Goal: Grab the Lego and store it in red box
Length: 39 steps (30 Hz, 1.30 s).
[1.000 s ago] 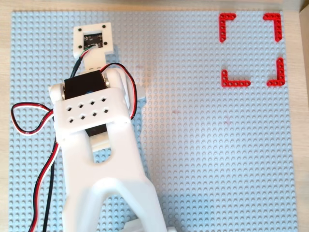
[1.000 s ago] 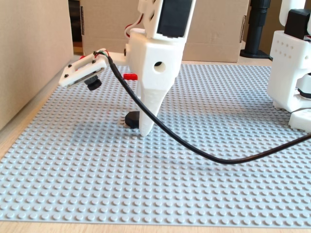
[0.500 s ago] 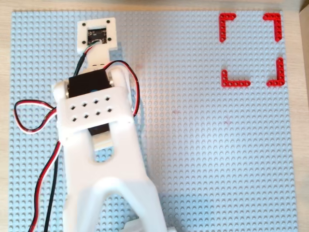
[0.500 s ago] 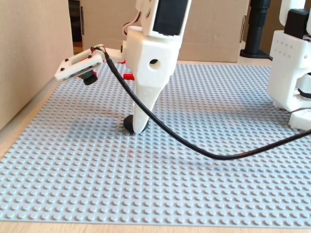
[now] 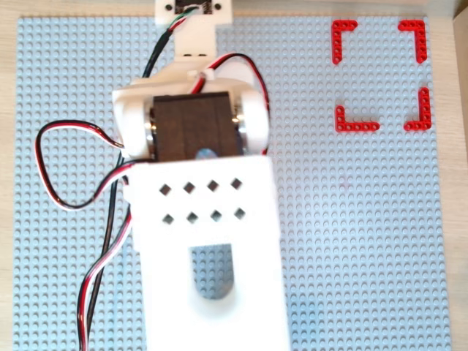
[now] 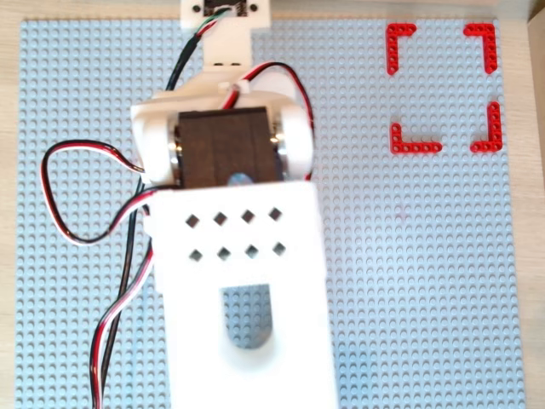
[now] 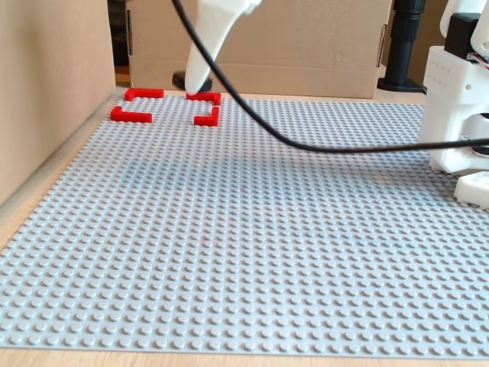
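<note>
The jaws cannot be read: in the fixed view only one white finger [image 7: 205,53] hangs down at the top, its tip in front of the red box [image 7: 166,106] at the far left of the grey baseplate [image 7: 252,229]; whether it touches anything is unclear. The Lego shows at the finger's tip in the fixed view. In both overhead views the white arm [image 5: 208,248] fills the left and centre, hiding the plate beneath, and the box [image 5: 380,74] lies empty at the upper right. Wires [image 5: 62,201] loop off the arm's left; a black cable [image 7: 306,145] crosses the fixed view. Cardboard [image 7: 306,38] stands behind
</note>
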Available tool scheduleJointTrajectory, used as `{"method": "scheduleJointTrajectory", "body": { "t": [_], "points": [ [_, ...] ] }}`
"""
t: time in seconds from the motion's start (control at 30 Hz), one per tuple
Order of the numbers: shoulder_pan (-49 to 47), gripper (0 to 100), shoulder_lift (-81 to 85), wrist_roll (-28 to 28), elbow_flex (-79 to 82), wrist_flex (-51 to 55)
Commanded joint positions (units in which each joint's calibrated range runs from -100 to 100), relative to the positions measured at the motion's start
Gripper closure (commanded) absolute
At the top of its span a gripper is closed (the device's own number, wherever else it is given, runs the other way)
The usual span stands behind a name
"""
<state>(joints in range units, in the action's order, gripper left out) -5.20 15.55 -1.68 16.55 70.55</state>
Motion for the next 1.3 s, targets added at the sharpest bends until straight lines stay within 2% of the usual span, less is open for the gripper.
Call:
{"method": "scheduleJointTrajectory", "body": {
  "t": [0.0, 0.2, 0.43, 0.6, 0.8, 1.1, 1.27],
  "points": [
    [4.27, 99, 8.09, -0.61, -5.73, 3.48],
    [13.57, 98, 9.79, -0.87, -3.73, -0.38],
    [20.27, 98, 9.7, -0.87, 8.0, -18.45],
    [20.94, 99, 7.58, -0.87, 19.0, -32.48],
    [21.02, 99, 0.8, -0.87, 23.63, -44.41],
    [25.63, 99, -10.47, -0.92, 22.91, -55.2],
    [26.45, 98, -13.35, -0.92, 22.73, -57.04]
  ]
}}
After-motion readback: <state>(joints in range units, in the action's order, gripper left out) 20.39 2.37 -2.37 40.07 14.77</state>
